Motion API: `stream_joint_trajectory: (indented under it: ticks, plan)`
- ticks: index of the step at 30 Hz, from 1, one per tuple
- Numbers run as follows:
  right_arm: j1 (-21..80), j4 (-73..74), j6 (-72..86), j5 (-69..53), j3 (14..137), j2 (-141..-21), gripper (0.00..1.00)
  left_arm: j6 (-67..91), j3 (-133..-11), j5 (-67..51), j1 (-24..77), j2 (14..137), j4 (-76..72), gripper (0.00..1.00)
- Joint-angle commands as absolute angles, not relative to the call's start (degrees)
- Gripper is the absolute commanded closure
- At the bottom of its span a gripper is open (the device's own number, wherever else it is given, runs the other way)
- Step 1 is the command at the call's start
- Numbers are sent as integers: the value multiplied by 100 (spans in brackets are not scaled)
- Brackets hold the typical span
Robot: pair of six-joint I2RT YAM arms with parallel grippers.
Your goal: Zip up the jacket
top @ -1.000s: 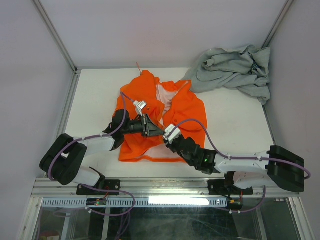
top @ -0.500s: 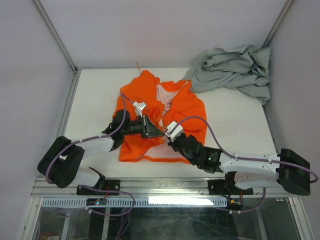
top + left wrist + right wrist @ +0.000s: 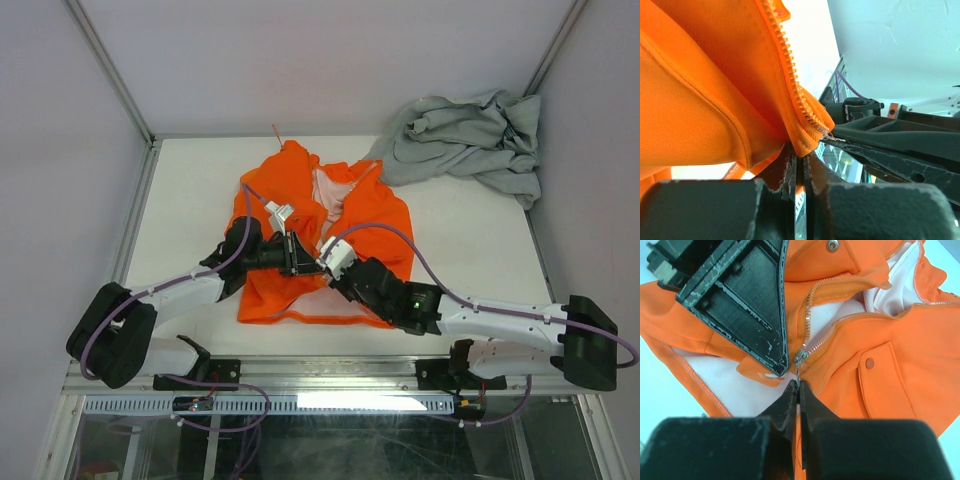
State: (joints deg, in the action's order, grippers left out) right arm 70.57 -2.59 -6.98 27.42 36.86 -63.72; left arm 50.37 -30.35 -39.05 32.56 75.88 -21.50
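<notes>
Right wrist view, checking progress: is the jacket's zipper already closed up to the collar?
No: above the slider the two tooth rows of the jacket spread apart, showing pale lining.

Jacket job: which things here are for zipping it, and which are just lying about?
For the job:
jacket
zip pull
left end effector, gripping the jacket
right end effector, pinching the zip pull

Just lying about:
grey garment

Orange jacket centre; grey garment far-right corner.
</notes>
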Motion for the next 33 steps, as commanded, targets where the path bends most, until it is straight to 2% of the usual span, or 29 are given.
stream_joint_trajectory:
  ticks: [1,5,10,16,24,33]
  plan:
    - [6723,622,-809,1824,4780,-6469,100,4294,-3362,-3533,3379,7322,-1156,100]
    - [6128,1633,-722,905,5511,-6842,100,3934,-3499,-3328,3525,7209,-650,100]
    - [5382,2094,-667,-58,6074,-7216,100,3606,-3589,-2983,3709,7127,-86,100]
    - [4614,1741,-496,-415,6241,-7648,100,3383,-3508,-2928,3916,6947,163,100]
    - [3473,1253,15,-259,6952,-8529,100,3206,-3329,-2754,4135,6709,1063,100]
    - [3276,1123,183,-1088,7154,-8819,100,3223,-3125,-1937,4141,6069,2035,99]
